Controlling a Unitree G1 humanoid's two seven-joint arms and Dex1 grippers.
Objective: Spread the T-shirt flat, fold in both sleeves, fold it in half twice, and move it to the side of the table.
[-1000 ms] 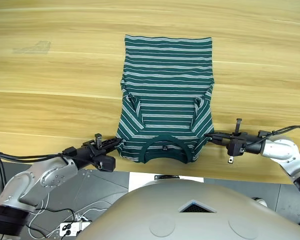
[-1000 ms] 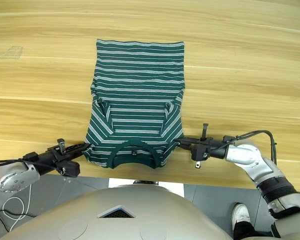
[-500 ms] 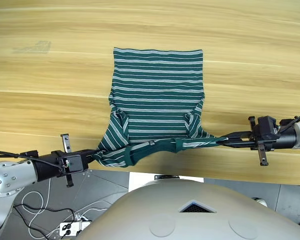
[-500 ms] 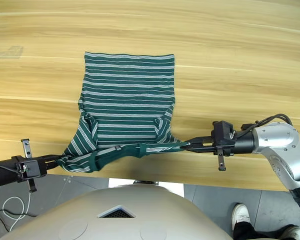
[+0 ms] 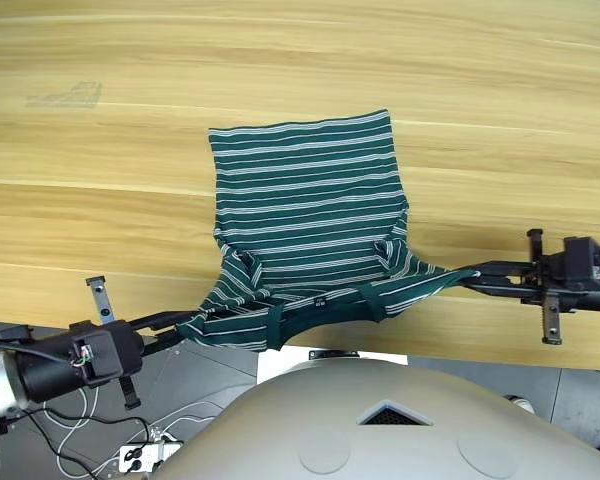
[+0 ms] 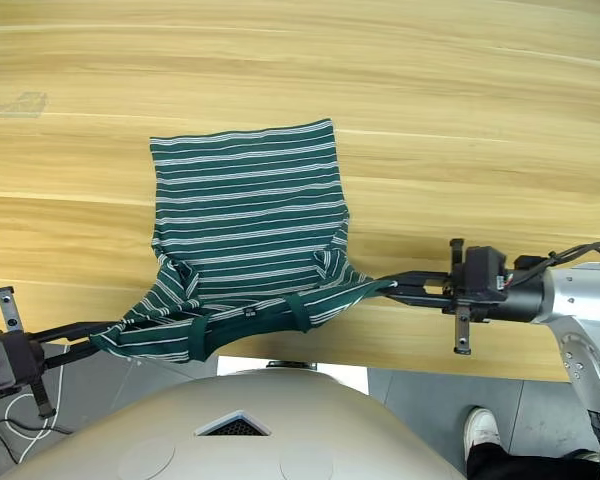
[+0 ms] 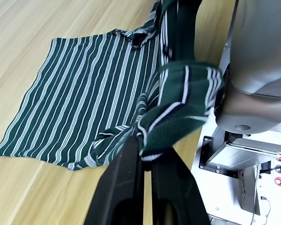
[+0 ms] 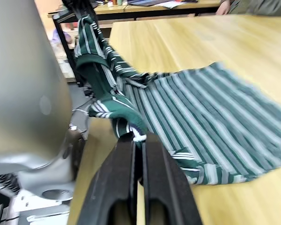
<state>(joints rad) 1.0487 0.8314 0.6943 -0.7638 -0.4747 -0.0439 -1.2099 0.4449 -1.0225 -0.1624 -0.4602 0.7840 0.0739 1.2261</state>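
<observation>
Left claw (image 5: 185,321): pressed together on the T-shirt's left shoulder corner (in the wrist view, striped cloth bunches over the tips).
Right claw (image 5: 468,273): likewise closed, pinching the right shoulder corner.
T-shirt (image 5: 305,195): dark green with white stripes. The neck end is lifted and stretched between the two claws, and the hem end lies on the desk, somewhat askew.
Sleeves (image 5: 242,268): both lie folded in over the body.
Desk (image 5: 100,150): light wood. It bears the lower part of the shirt, while the collar band (image 5: 315,308) hangs at or just past its near edge.
Step, as judged: start of the first half-fold, carrying the neck end towards the hem.
Risk: a thin pinch may slip under the tension. Uneven travel of the two claws would worsen the skew and misalign the edges. Dragging the cloth could also pull the tucked sleeves open.
Arm pose: both arms are spread wide and low, with the claws pointing inward at each other. The left sits lower, off the desk's near edge, and the right is level over that edge.
</observation>
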